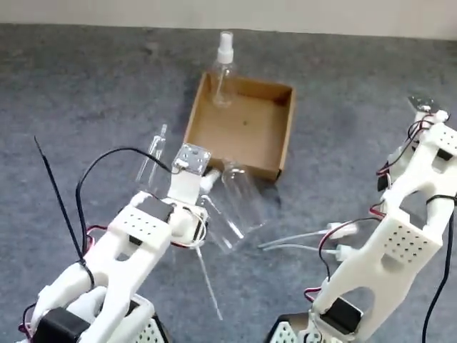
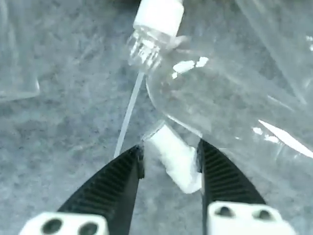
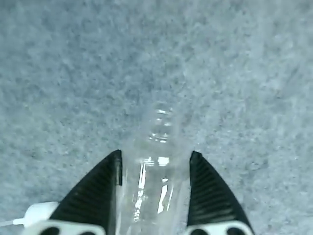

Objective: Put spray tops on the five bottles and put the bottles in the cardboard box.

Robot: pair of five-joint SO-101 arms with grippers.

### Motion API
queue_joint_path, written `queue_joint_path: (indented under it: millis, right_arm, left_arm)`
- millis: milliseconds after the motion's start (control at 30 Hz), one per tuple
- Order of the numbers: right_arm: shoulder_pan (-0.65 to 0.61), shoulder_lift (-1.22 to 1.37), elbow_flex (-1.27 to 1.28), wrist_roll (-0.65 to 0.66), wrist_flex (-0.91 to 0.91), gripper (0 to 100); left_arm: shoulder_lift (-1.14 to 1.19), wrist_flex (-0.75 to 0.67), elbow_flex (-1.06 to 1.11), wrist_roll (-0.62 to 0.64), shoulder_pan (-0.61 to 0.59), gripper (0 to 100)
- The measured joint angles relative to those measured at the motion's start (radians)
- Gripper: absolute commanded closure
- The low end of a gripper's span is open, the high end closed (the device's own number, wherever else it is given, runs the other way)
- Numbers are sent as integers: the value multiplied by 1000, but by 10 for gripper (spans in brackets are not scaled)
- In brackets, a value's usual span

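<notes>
A clear bottle [image 1: 235, 204] lies on the grey carpet in front of the cardboard box [image 1: 285, 136]. My left gripper [image 2: 170, 154] is beside that bottle [image 2: 225, 93], part open around a white spray top [image 2: 176, 159]. The bottle's threaded neck [image 2: 144, 49] has a white cap [image 2: 159, 14] just beyond it, and a thin tube [image 2: 128, 115] runs alongside. My right gripper [image 3: 155, 156] holds a second clear bottle [image 3: 156, 171] over bare carpet, at the far right of the table [image 1: 426, 114]. A capped bottle [image 1: 223, 71] stands at the box's far edge.
Another clear bottle [image 1: 152, 158] rests left of the box. Two spray tops with long tubes [image 1: 335, 230] lie between the arms, and a thin white strip hangs from the left arm. A white spray top [image 3: 36, 215] shows beside my right gripper.
</notes>
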Motion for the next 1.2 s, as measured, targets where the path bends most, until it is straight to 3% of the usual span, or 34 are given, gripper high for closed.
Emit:
queue_joint_path:
  millis: [467, 700, 967, 1067, 1200]
  right_arm:
    - [0, 0, 0, 0, 0, 989]
    - [0, 0, 0, 0, 0, 985]
    - [0, 0, 0, 0, 0, 985]
    - [0, 0, 0, 0, 0, 985]
    - [0, 0, 0, 0, 0, 985]
  left_arm:
    - [0, 127, 5, -362, -64, 843]
    - [0, 83, 5, -382, -80, 843]
    - [0, 29, 5, -311, -84, 843]
    - [0, 28, 5, -315, -133, 843]
    - [3, 28, -8, -416, -229, 843]
